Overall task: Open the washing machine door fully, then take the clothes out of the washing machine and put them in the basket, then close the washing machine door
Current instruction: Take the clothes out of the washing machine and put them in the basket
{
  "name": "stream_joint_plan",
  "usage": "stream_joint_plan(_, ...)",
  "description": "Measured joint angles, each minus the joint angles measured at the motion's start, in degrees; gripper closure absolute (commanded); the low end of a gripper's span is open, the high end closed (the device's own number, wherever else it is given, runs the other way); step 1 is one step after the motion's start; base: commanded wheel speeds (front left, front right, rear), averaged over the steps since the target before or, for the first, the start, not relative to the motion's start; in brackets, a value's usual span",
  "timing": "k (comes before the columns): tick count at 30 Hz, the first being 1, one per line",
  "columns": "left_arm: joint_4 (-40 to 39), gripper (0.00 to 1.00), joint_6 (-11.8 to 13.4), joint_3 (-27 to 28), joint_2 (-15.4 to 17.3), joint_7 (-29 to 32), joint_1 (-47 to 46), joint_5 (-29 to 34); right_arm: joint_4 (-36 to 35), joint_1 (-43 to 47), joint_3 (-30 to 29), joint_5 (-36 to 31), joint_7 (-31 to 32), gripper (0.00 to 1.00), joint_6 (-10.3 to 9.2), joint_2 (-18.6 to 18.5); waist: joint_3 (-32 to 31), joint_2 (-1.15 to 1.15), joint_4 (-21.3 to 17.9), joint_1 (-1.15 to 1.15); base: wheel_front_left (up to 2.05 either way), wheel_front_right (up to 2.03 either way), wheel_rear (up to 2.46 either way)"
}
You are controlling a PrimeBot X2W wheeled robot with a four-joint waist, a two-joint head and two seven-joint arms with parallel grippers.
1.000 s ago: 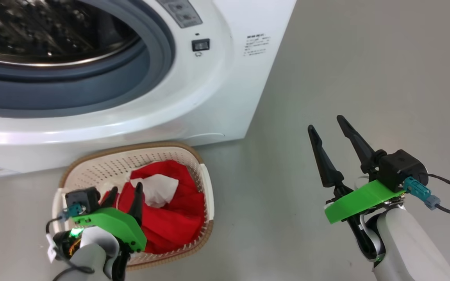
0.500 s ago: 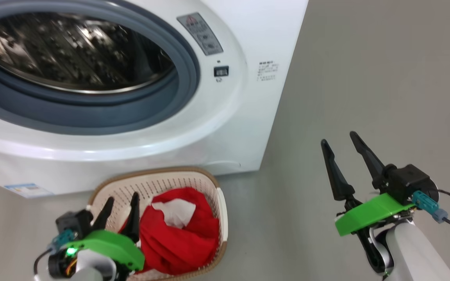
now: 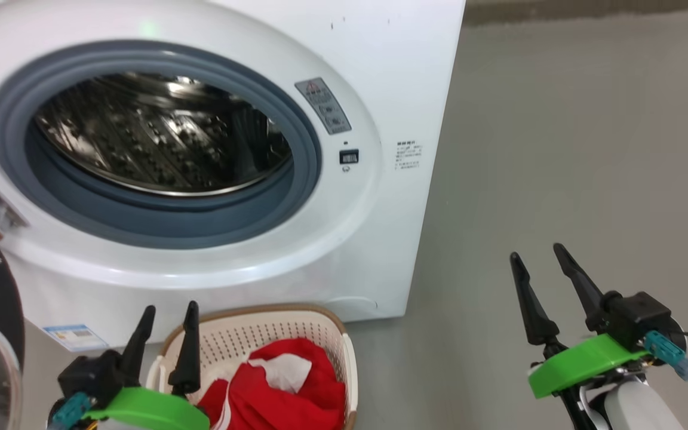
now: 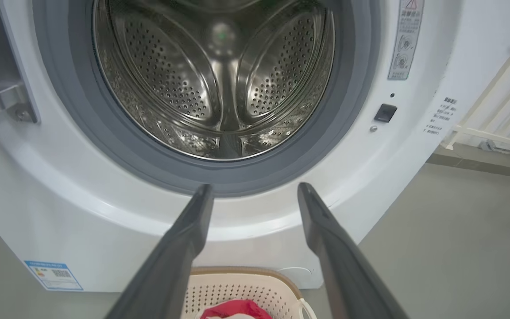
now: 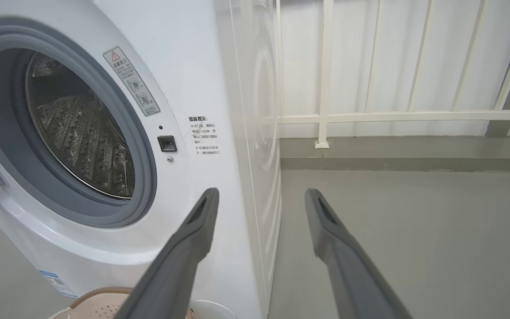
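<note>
Below the white boxy washing machine (image 3: 392, 71), a cream perforated plastic basket (image 3: 260, 337) holds bright red clothes (image 3: 314, 394). The machine's blue label (image 3: 75, 337) is illegible. The left gripper (image 3: 171, 306) and right gripper (image 3: 536, 251) gape, empty.

**Bright, even light with soft shadows**

Diffuse light fills all views. The washing machine (image 3: 380, 60) front carries a pale sheen along its lower curve, and its steel drum (image 3: 159, 137) glints with hard highlights. The floor (image 3: 559, 149) holds faint shadow beside the machine. In the wrist views straight lines bend at the edges, and the fingers (image 4: 179, 248) of the left hand (image 4: 255, 186) look soft.
</note>
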Motion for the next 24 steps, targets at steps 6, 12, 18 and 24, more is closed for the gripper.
stream_joint_plan(6, -8.7, 0.0, -0.3, 2.1, 0.0, 0.0, 5.7, 2.6, -1.9, 3.0, -0.8, -0.1, 0.0, 0.0, 0.0, -0.1, -3.1, 0.0, 0.6, 0.0, 0.0, 0.0, 0.0)
stream_joint_plan(12, -12.2, 0.0, -0.2, 2.6, 0.5, 0.0, 10.4, 7.4, -4.0, 5.0, -2.0, -1.1, 0.0, 0.0, 0.0, -0.2, -5.2, 0.0, 1.2, 0.0, 0.0, 0.0, 0.0)
stream_joint_plan(18, -13.2, 0.0, 0.0, 4.0, 0.5, 0.0, 12.5, 7.4, -4.3, 6.8, -2.3, -1.7, 0.0, 0.0, 0.0, -0.2, -6.3, 0.0, 1.5, 0.0, 0.0, 0.0, 0.0)
stream_joint_plan(24, -13.2, 0.0, 0.1, 4.9, 0.0, 0.0, 13.9, 7.3, -4.5, 7.7, -2.5, -1.9, 0.0, 0.0, 0.0, -0.1, -7.5, 0.0, 1.3, 0.0, 0.0, 0.0, 0.0)
